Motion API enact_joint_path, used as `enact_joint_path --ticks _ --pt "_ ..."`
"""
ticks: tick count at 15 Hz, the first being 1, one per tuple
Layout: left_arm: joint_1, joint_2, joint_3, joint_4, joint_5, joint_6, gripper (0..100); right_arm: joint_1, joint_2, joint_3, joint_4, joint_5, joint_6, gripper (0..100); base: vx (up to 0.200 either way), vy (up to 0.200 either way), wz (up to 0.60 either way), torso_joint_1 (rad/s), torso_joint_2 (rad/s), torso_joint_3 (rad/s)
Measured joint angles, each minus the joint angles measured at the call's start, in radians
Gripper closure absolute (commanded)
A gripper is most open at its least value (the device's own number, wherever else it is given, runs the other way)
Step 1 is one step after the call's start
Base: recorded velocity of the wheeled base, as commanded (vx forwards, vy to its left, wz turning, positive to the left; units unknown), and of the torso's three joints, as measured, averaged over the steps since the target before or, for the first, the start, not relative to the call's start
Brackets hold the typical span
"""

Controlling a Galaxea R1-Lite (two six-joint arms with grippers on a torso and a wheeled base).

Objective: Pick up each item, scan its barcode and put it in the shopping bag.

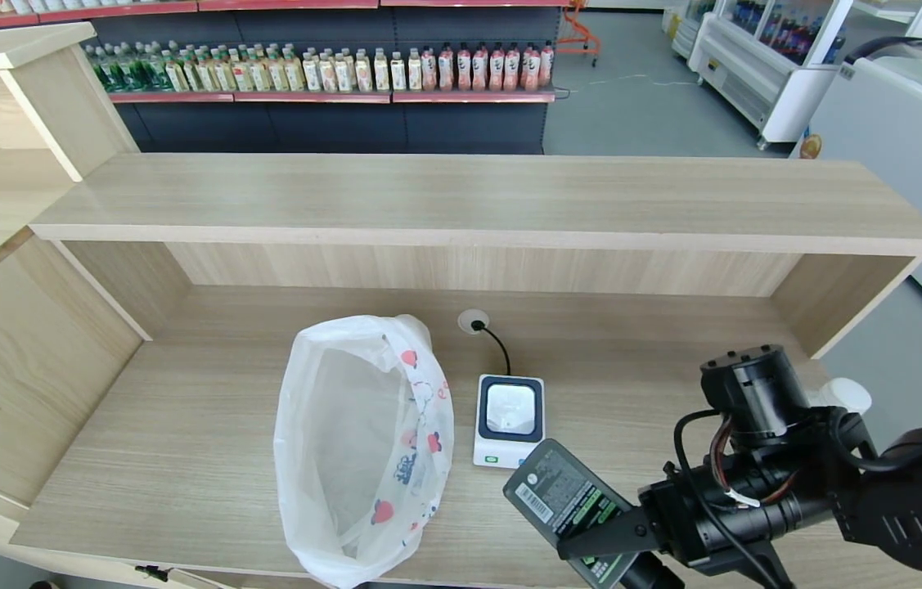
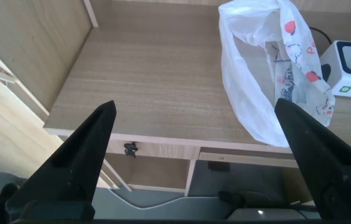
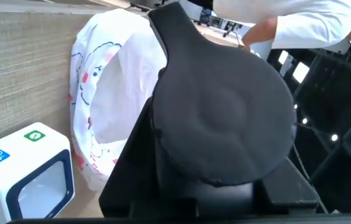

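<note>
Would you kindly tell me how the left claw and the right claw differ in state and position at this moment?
The left claw is open and empty, while the right claw is shut on a dark packet. The left claw hangs near the counter's front edge, left of the shopping bag; the right claw holds its packet just in front of the scanner, barcode label up. Both claws are black.

Right of the scanner (image 1: 509,419), we see the dark pouch (image 1: 559,491) partly covered by the right gripper (image 1: 604,544), and the frame edge cuts off the pouch's near end. Its print is too small to read. Left of the scanner, we cannot make out what the shopping bag (image 1: 362,442) contains through its cloudy plastic.
</note>
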Motion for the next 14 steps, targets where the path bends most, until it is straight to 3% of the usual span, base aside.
enact_joint_path --ticks 5,14 --pt "0.000 0.000 0.000 0.000 0.000 0.000 0 0.031 0.033 -0.080 0.000 0.013 0.000 100 0.000 0.000 0.00 0.000 0.00 0.000" --pt "0.000 0.000 0.000 0.000 0.000 0.000 0 0.046 0.055 -0.095 0.001 0.013 0.000 100 0.000 0.000 0.00 0.000 0.00 0.000"
